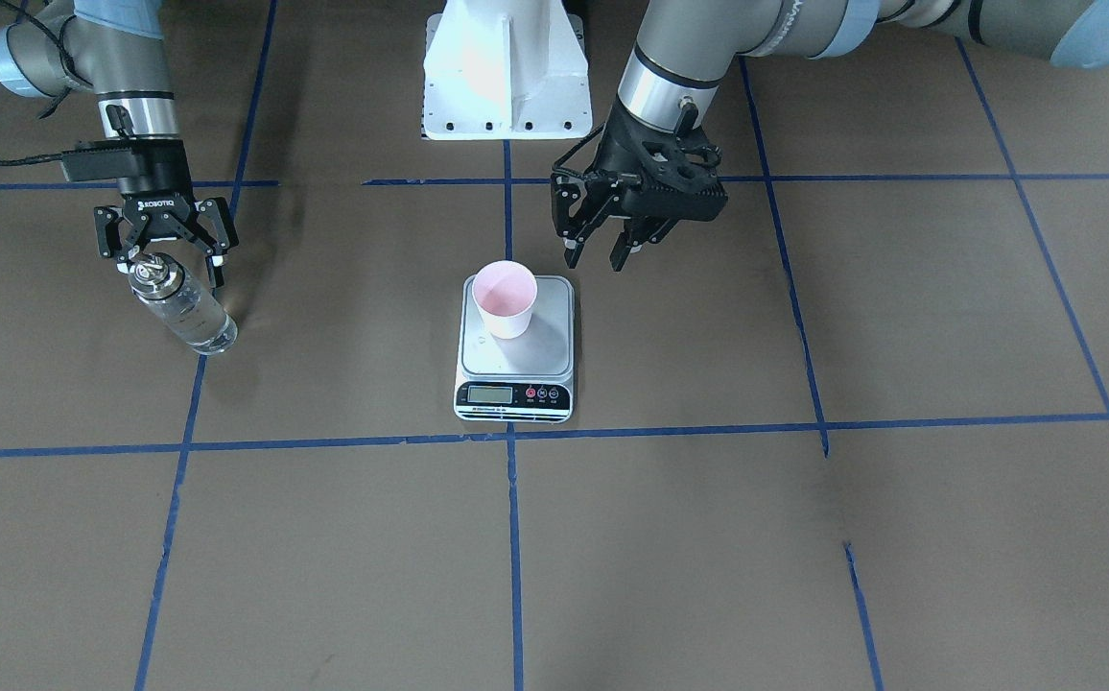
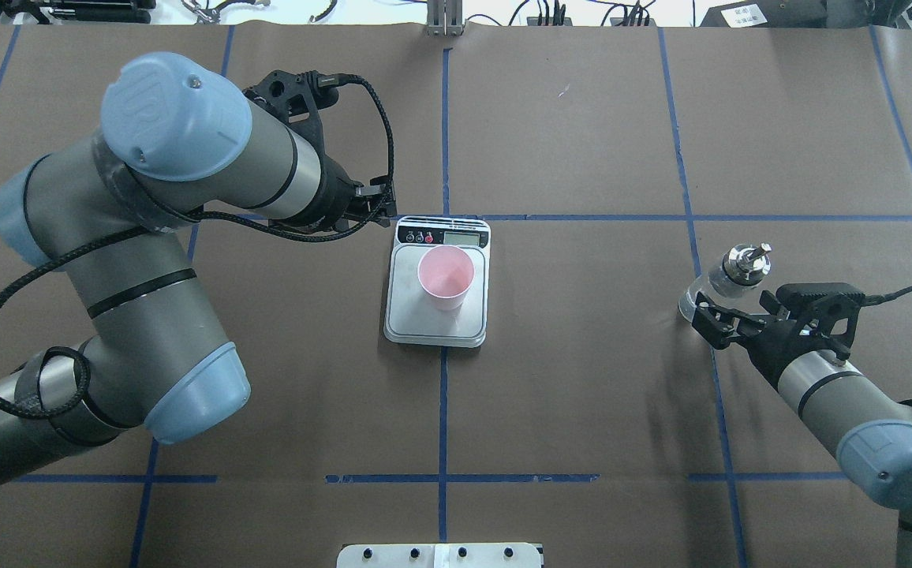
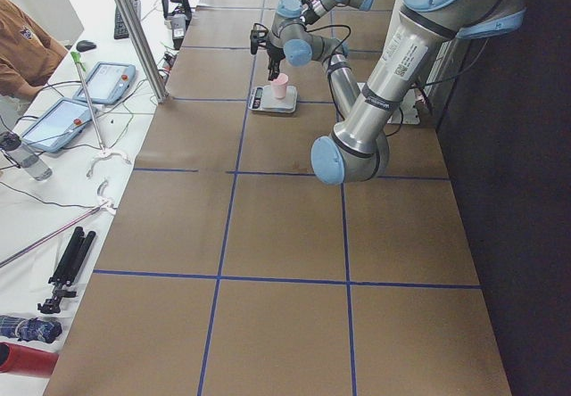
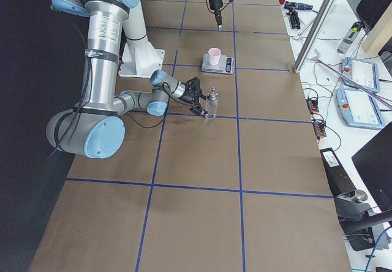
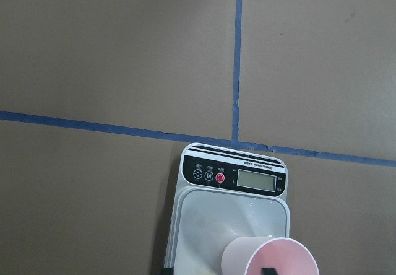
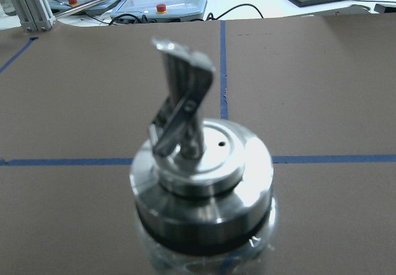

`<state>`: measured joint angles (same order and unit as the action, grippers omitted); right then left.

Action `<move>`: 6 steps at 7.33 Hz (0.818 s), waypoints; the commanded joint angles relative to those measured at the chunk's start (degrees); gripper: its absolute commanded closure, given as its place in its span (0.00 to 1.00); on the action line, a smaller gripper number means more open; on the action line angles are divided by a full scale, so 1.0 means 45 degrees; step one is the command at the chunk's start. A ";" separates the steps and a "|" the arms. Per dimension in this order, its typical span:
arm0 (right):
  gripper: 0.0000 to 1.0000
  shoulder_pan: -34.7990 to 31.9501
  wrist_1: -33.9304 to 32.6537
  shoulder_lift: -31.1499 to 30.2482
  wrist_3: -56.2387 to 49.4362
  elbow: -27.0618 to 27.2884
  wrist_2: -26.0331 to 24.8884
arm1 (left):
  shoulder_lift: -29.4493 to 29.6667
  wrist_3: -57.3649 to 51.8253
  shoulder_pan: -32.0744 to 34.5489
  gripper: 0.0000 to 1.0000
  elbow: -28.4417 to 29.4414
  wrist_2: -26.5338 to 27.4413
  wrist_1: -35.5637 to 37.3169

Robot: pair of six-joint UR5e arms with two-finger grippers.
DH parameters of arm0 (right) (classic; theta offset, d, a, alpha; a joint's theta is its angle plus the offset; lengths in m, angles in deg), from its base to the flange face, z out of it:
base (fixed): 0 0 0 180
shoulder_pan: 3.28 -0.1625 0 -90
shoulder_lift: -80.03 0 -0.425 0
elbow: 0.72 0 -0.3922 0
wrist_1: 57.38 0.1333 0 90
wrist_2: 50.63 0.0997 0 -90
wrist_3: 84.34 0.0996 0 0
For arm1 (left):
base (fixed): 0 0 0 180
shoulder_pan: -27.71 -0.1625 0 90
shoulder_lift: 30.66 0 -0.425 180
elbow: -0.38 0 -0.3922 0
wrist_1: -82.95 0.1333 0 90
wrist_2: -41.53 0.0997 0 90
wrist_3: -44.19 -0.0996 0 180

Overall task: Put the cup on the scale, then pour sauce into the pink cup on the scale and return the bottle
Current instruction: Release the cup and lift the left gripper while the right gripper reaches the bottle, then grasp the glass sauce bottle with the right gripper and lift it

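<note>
At the counter's [image 1: 708, 528] right side, nearest the robot, the right pincer [image 1: 171, 267] straddles the upright bottle [image 1: 185, 312] with its fingers spread, not clamped; clear sauce [image 1: 198, 329] shows inside. At the centre the pink cup [image 1: 506, 297] stands upright on the scale [image 1: 516, 365]. Farther out, just left of the scale's display end, the left pincer [image 1: 596, 257] hovers open and empty.
</note>
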<state>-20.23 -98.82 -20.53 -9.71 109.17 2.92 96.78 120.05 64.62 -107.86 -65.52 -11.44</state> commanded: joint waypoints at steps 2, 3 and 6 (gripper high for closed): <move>0.00 0.0037 0.0008 0.0311 -0.0062 -0.0510 -0.0315 | 0.0000 0.0000 0.0000 0.43 -0.0030 -0.0019 0.0020; 0.00 0.0037 0.0008 0.0681 -0.0082 -0.0841 -0.0355 | 0.0000 0.0000 0.0000 0.43 -0.0030 -0.0019 0.0000; 0.02 0.0037 0.0008 0.1094 -0.0219 -0.1778 -0.0745 | -0.0019 -0.0020 0.0000 0.44 0.0047 0.0000 0.0000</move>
<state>-20.07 -98.84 -16.28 -10.40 103.03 0.35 96.77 120.02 64.62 -107.81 -65.53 -11.44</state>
